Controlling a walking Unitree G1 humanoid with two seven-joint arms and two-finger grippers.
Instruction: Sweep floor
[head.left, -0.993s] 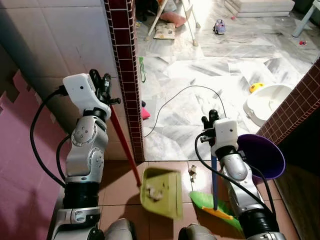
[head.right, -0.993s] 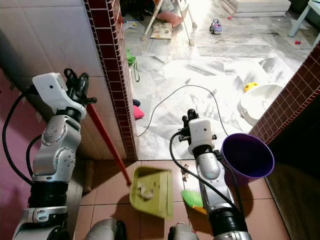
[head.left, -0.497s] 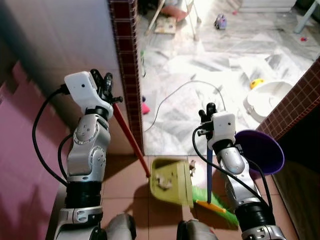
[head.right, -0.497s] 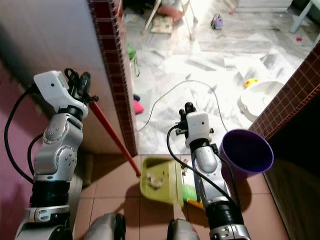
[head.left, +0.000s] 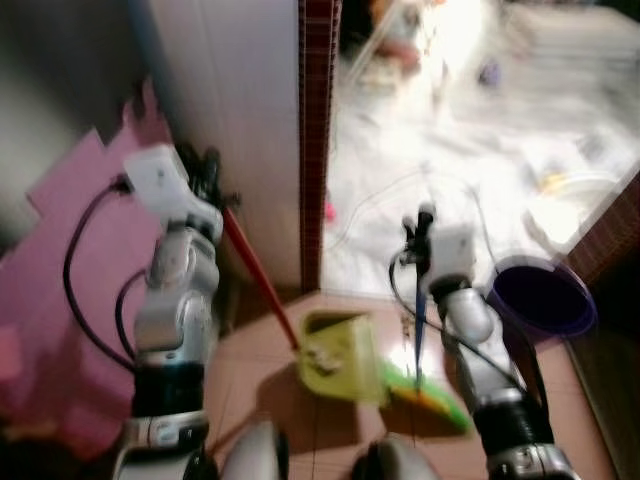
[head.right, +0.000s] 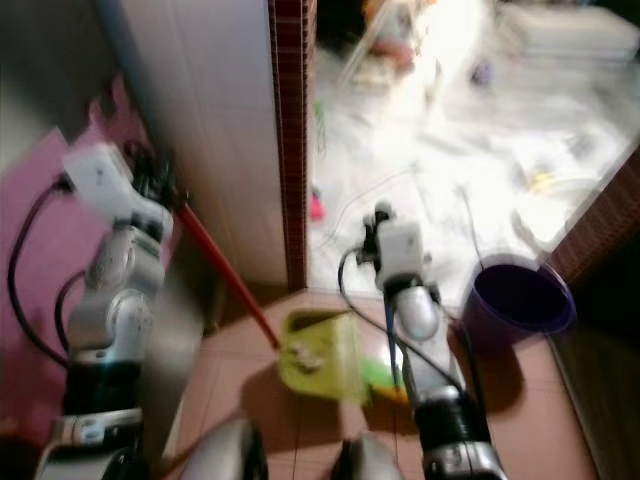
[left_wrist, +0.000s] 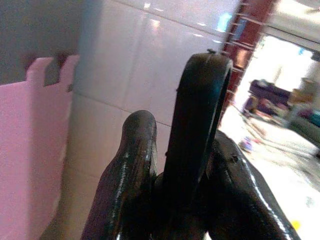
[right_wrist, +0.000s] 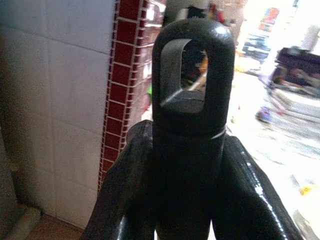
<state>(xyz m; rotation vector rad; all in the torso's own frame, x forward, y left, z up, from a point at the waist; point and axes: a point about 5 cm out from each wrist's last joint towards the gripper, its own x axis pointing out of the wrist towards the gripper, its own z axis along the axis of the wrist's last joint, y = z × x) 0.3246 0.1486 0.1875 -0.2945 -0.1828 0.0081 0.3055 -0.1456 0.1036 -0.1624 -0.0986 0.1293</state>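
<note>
My left gripper (head.left: 210, 178) is shut on the top of the red dustpan handle (head.left: 256, 273), which slants down to the lime-green dustpan (head.left: 338, 352) on the brown tiles. Bits of debris (head.left: 322, 359) lie in the pan. My right gripper (head.left: 421, 228) is shut on the blue broom handle (head.left: 418, 330); the green and orange broom head (head.left: 427, 393) rests on the floor beside the pan's right edge. In the left wrist view the fingers (left_wrist: 127, 175) clamp a black looped handle end (left_wrist: 197, 120). The right wrist view has the fingers (right_wrist: 120, 195) around a black handle cap with a hanging hole (right_wrist: 190, 85). The head views are blurred.
A purple bucket (head.left: 541, 298) stands right of my right arm. A white tiled wall with a dark red brick edge (head.left: 315, 130) rises ahead on the left, with pink foam mats (head.left: 60, 270) beside it. Beyond lies a bright marble floor (head.left: 480, 150) with a black cable and scattered items.
The whole picture has shifted and blurred, so the camera has turned left. Dustpan and broom head stay side by side, both grippers still holding their handles.
</note>
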